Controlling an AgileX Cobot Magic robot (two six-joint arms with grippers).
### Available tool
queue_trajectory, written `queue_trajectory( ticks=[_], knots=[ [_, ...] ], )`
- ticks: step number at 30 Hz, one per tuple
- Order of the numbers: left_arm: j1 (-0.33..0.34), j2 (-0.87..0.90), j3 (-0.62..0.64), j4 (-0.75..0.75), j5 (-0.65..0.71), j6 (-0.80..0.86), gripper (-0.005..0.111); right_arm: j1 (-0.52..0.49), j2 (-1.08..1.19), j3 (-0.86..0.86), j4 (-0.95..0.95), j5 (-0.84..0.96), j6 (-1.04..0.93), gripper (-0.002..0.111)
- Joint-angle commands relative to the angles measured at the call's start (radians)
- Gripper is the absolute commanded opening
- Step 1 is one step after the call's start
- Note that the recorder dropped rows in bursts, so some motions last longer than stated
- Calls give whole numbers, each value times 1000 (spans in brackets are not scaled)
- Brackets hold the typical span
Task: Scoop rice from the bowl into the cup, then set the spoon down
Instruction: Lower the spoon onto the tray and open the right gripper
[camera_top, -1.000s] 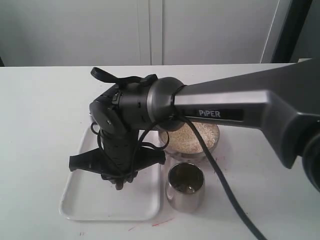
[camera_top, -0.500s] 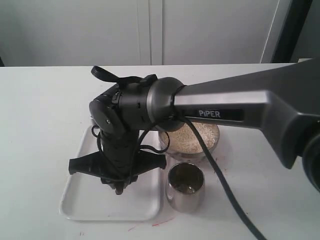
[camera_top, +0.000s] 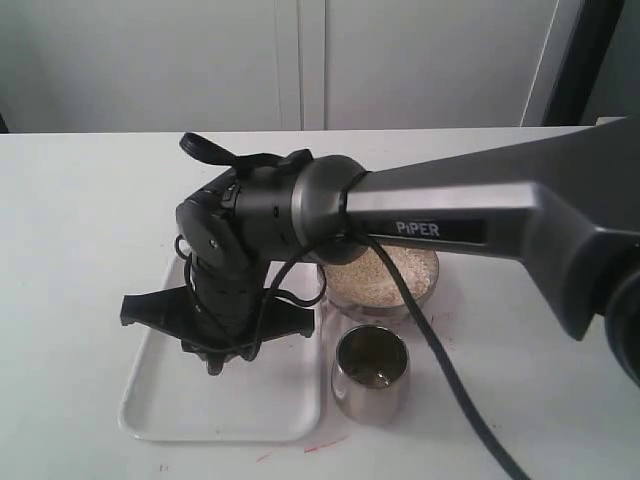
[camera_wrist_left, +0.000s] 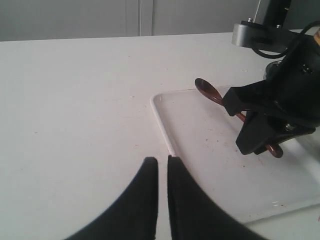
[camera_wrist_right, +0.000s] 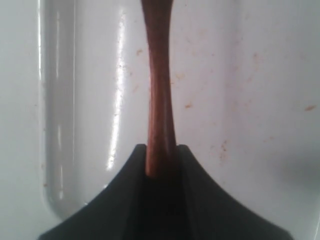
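Note:
My right gripper (camera_wrist_right: 161, 150) is shut on the handle of the dark reddish-brown wooden spoon (camera_wrist_right: 159, 90). It holds the spoon low over the white tray (camera_top: 160, 410). In the left wrist view the spoon (camera_wrist_left: 207, 91) has its oval bowl near the tray's far rim, and the right gripper (camera_wrist_left: 265, 145) covers the handle. I cannot tell whether the spoon touches the tray. In the exterior view the right gripper (camera_top: 215, 362) hides the spoon. The glass bowl (camera_top: 433, 283) holds rice (camera_top: 385, 275). The steel cup (camera_top: 370, 375) stands in front of the bowl. My left gripper (camera_wrist_left: 162, 160) is shut on nothing, above the table beside the tray.
The right arm (camera_top: 480, 225) reaches across from the right, over part of the bowl, and its black cable (camera_top: 440, 360) hangs between bowl and cup. The tray's rim (camera_wrist_left: 162, 125) lies just ahead of my left fingers. Bare white table (camera_top: 90, 220) extends to the left.
The right gripper has moved left and slightly back over the tray, still holding the spoon. Bowl and cup have not moved.

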Motion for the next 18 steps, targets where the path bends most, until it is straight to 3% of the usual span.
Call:
queue_trajectory(
  ticks=[1, 18],
  knots=[
    [-9, 1, -7, -6, -4, -1, 14, 1, -2, -7, -6, 33, 6, 0],
    [-9, 1, -7, -6, -4, -1, 14, 1, -2, -7, -55, 70, 1, 0]
  ],
)
